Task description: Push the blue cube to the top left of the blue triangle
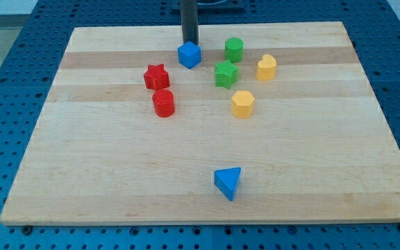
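Standing at the far edge of the wooden board (82,167), my tip (189,42) sat just behind the blue cube (189,55), at the cube's twelve o'clock, touching it or very nearly so; the gap was too fine to judge. Being a bare rod, it grasped nothing and could only press against a block's side.

That relation was what the coming move turned on. The blue cube lay straight toward six o'clock from my tip, and the blue triangle (228,182) lay well apart from both, far down the board toward the view's bottom, at about five o'clock from the cube. A push from where I stood would, in my judgement, carry the cube down the board the right way, and only a slight bias would be needed to finish at the triangle's ten or eleven o'clock.

Out from there, the red star (156,76) and red cylinder (164,103) sat at the cube's seven o'clock, near the likely path's left flank. A green star (226,73) lay at its four o'clock, a green cylinder (234,49) at three o'clock, and two yellow blocks (267,67) (242,103) beyond those. The lane between the reds and the greens looked open, though a drifting cube might clip the red cylinder. The task seemed barely begun.
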